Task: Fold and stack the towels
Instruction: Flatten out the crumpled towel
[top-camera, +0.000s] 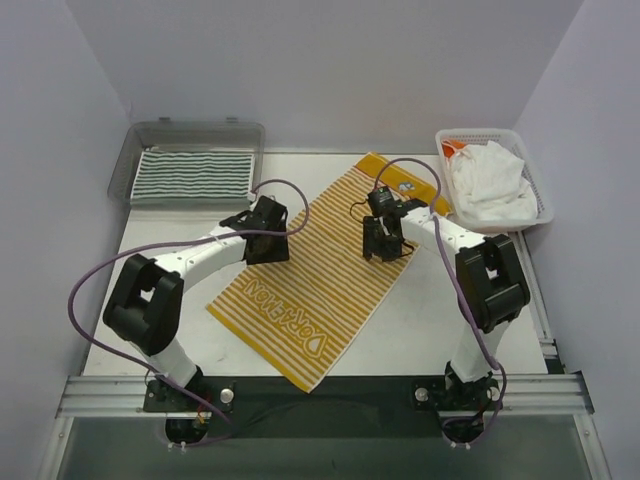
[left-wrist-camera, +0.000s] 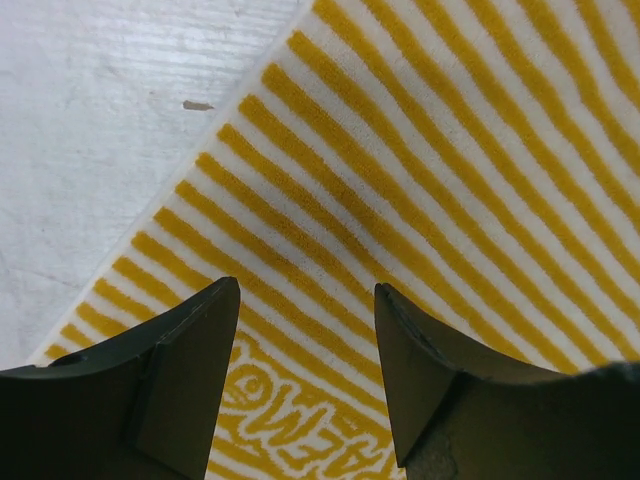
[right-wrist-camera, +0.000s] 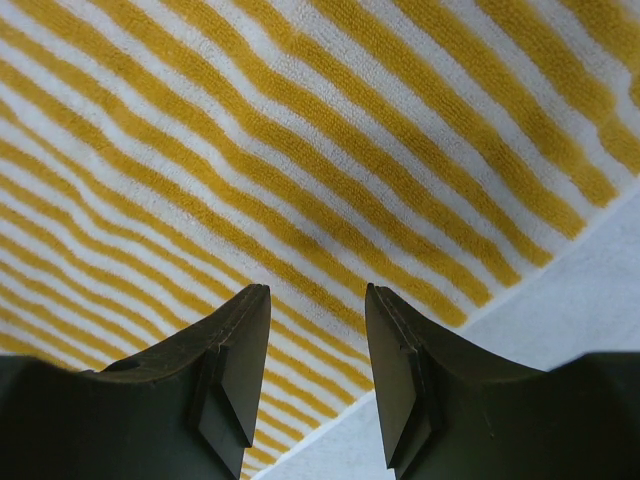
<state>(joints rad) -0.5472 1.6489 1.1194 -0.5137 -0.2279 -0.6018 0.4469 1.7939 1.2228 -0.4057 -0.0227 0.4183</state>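
A yellow-and-white striped towel (top-camera: 330, 275) lies spread flat and diagonal across the table, its lettered end towards the near edge. My left gripper (top-camera: 266, 250) hovers over the towel's left long edge, open, with only cloth (left-wrist-camera: 450, 180) below the fingertips and nothing between them (left-wrist-camera: 307, 290). Over the right long edge my right gripper (top-camera: 383, 248) stands open too (right-wrist-camera: 316, 290), above the stripes (right-wrist-camera: 300, 150) and empty. A folded green-and-white striped towel (top-camera: 195, 172) rests in the tray at the back left. Crumpled white towels (top-camera: 492, 180) fill the basket at the back right.
The clear grey tray (top-camera: 125, 170) sits at the back left corner, the white mesh basket (top-camera: 540, 200) at the back right. Bare white table (left-wrist-camera: 100, 120) shows left of the towel and at its right edge (right-wrist-camera: 590, 300). Purple cables loop over both arms.
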